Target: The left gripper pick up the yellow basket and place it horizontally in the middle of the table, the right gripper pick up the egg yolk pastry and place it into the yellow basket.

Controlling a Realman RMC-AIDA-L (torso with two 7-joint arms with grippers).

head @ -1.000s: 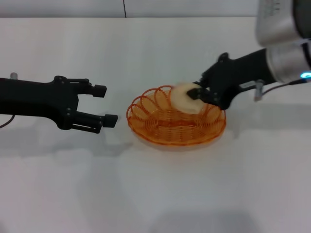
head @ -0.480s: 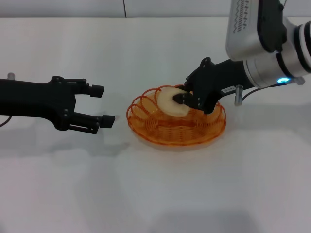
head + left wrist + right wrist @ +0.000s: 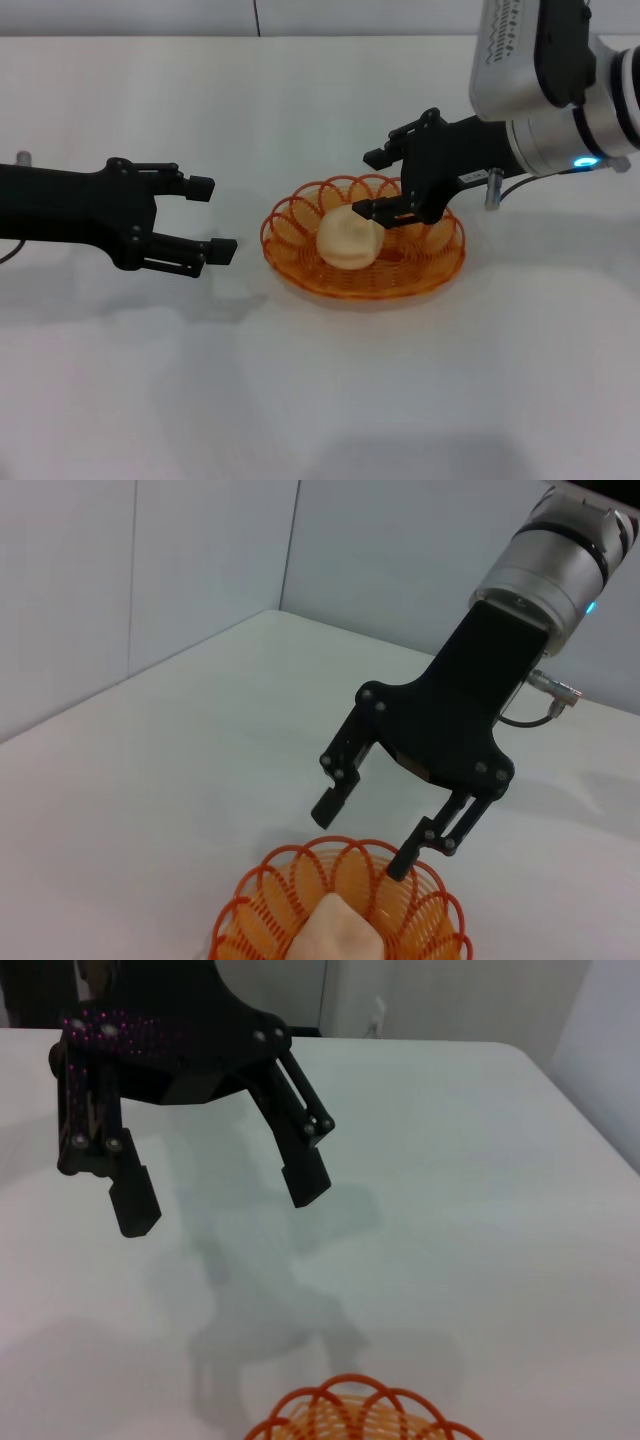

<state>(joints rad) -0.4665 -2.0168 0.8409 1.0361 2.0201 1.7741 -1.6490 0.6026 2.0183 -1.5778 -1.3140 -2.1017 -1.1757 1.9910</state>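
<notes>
The yellow basket (image 3: 364,247) sits flat near the middle of the white tabletop (image 3: 320,400), and the egg yolk pastry (image 3: 349,239) lies inside it — resting on the wire floor, slightly toward the robot's left of the basket's centre. Nothing else is in the basket.

The right end effector (image 3: 370,183) hangs just above the basket's far-right rim, its two black fingers spread apart and empty; the nearer fingertip is close beside the pastry without gripping it. From the left wrist view, the same end effector (image 3: 363,833) shows its fingers parted above the looped rim of the basket (image 3: 262,905), with the pale pastry (image 3: 338,937) lying below them.

The left end effector (image 3: 218,216) is off to the basket's left, well clear of the rim, its fingers released and holding nothing — it hovers above the bare tabletop. The right wrist view looks across at this end effector (image 3: 218,1196), fingers wide apart, with only the top loops of the yellow basket (image 3: 365,1416) visible at the frame's edge.
</notes>
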